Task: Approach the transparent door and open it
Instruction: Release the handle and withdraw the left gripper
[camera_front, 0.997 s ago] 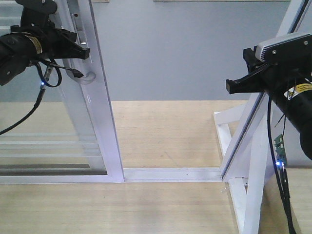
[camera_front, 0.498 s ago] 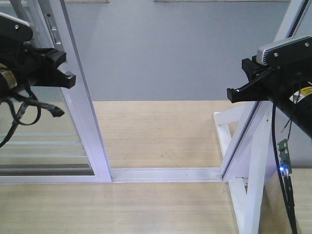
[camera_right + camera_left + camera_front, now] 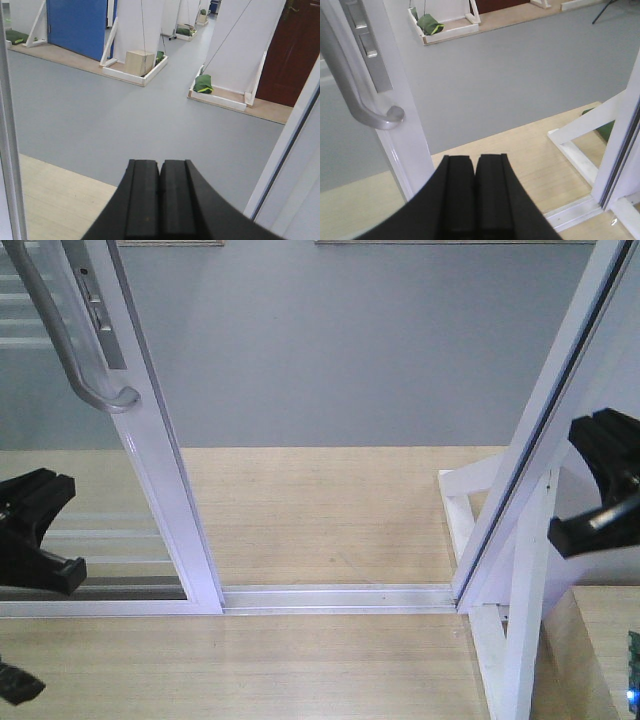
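Two tools hang low at the edges of the front view, and both are pressed together with nothing between them. My left tool sits at the left edge, near the wooden floor, in front of the glass; in its wrist view the two black fingers meet flat along their length. My right tool shows at the right edge, beside the slanted frame post, and its wrist view shows its fingers closed against each other too.

The transparent door stands at the left of the scene, its white stile running down to the floor track. Its curved grey pull handle is up at the top left, well above my left tool and apart from it. A metal lock plate sits on the stile just right of the handle. From the left wrist, the handle's lower end curls against the stile above and left of my fingers. Thin white bars cross the glass low down at the left.

Between the door's stile and the post the opening is wide, with wood floor near and grey floor far behind it. Far off in the right wrist view stand a blue panel and a dark red door.
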Motion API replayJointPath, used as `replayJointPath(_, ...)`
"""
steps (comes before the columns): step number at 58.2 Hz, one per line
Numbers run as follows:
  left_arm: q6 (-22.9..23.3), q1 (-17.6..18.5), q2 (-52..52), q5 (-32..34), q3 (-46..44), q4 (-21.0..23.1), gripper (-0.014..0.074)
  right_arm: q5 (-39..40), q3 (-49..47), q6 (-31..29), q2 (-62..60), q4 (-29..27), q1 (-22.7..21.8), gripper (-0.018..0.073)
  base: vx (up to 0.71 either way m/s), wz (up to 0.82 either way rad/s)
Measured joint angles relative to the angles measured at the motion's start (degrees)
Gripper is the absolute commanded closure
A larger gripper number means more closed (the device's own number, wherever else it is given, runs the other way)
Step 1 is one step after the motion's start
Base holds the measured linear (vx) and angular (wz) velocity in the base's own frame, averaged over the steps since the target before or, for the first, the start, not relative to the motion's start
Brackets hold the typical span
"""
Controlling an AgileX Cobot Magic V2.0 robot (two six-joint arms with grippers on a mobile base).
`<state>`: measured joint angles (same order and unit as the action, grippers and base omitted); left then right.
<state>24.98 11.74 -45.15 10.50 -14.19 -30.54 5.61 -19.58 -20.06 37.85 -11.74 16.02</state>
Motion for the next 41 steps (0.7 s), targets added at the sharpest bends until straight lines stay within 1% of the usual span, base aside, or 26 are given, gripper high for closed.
replayJointPath(15, 7.46, 0.00, 12.02, -0.05, 7.33, 0.00, 0.0604, -6.85, 7.94, 0.12, -16.66, 0.00, 0.00, 0.0565, 0.00, 0.00)
replayJointPath(24, 8.15, 0.00, 14.61, 0.11, 8.43, 0.00, 0.0604, -6.73, 9.86, 0.17, -20.67, 0.00, 0.00, 0.0565, 0.00, 0.00)
replayJointPath(41, 8.21, 0.00, 14.80, 0.11, 8.43, 0.00, 0.0603, -6.96, 9.93, 0.17, -20.78, 0.11, 0.00, 0.0564, 0.00, 0.00)
